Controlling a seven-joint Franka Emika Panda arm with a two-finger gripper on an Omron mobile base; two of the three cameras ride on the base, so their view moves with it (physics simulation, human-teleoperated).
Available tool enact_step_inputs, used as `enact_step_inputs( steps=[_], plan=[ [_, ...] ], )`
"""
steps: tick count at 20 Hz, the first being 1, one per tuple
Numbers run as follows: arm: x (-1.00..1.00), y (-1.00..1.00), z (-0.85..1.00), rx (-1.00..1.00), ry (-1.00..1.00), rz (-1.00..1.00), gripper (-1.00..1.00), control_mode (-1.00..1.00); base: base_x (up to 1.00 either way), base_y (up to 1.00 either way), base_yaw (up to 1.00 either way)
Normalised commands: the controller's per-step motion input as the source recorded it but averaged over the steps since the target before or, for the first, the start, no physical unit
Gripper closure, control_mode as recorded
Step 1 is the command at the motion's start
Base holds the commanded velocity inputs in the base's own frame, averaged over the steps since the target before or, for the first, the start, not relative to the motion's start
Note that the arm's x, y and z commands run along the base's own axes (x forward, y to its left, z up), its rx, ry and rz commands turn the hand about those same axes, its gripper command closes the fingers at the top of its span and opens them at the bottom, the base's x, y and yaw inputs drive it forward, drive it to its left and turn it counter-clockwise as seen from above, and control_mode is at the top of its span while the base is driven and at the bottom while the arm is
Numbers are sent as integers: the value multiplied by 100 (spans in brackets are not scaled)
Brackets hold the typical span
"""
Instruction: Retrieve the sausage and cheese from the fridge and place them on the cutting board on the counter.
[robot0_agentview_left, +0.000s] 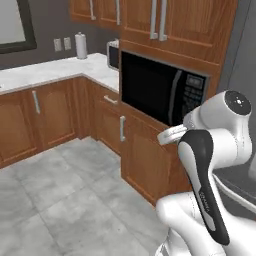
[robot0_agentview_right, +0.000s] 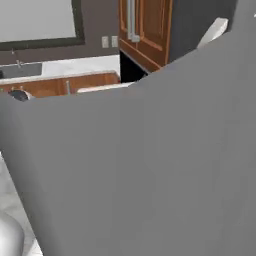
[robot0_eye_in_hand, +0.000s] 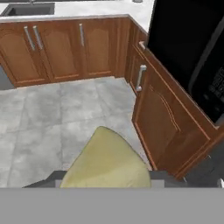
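1. The cheese (robot0_eye_in_hand: 106, 162) is a pale yellow-green wedge with a rounded, sloping top and a matte, slightly mottled surface. In the hand view it sits at 6 o'clock, right at the gripper (robot0_eye_in_hand: 105, 177).
2. The gripper's dark finger tips (robot0_eye_in_hand: 52, 177) show on either side of the wedge's base, at its 9 and 3 o'clock; the jaws stand partly closed with the cheese clamped between them.
3. The cheese hangs in the air above the grey tiled floor (robot0_eye_in_hand: 48, 118), which spreads from 9 o'clock to the centre of the hand view.
4. Brown wooden cabinets (robot0_eye_in_hand: 65, 50) with silver handles run along 11 to 1 o'clock of the hand view, under the white marble counter (robot0_eye_in_hand: 92, 9).
5. A black microwave (robot0_agentview_left: 160, 90) is built into the wooden cabinetry, at 1 o'clock from the centre of the left base view; its control panel carries rows of small pale marks too blurred to read.
6. The white arm (robot0_agentview_left: 210, 165) fills 4 to 5 o'clock of the left base view; faint lettering runs along its dark strip, too small to make out.
7. A white paper towel roll (robot0_agentview_left: 80, 45) stands upright on the counter at 11 o'clock of the left base view.
8. A broad grey fridge door (robot0_agentview_right: 150, 170) covers most of the right base view, its white handle (robot0_agentview_right: 212, 31) at 1 o'clock.
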Motion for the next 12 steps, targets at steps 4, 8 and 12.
enact_step_inputs(
  steps=[4,8,12],
  plan=[
    [0,0,0,0,0,0,100,100,-16,12,100],
    [0,0,0,0,0,0,100,100,-7,18,99],
    [0,0,0,0,0,0,100,100,0,20,94]
  ],
)
